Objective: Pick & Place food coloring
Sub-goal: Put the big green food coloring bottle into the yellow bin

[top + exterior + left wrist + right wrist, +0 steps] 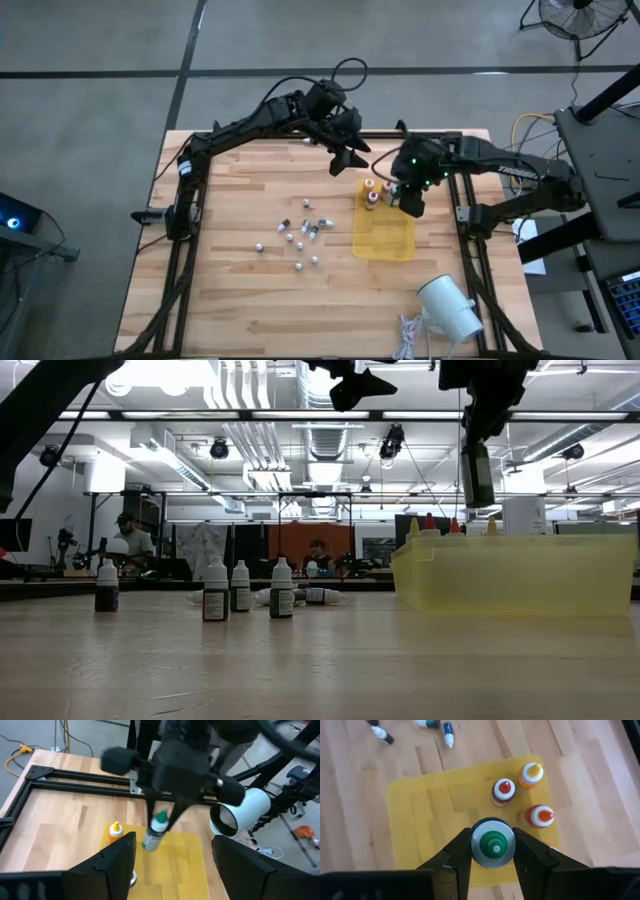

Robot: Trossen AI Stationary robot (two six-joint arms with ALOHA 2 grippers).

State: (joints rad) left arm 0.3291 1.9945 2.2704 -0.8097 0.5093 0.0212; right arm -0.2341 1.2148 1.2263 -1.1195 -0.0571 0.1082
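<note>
Green-top bottle (493,843) pinched by right gripper (492,851) over yellow tray (425,815); four bottles (504,789) stand inside | left gripper (172,865) released, above table (230,300)

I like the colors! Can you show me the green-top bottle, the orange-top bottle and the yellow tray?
green-top bottle (493,842): right wrist view, on its green cap, between the right gripper's fingers.
orange-top bottle (532,774): right wrist view, on its orange top.
yellow tray (427,815): right wrist view, on its bare floor.
</note>
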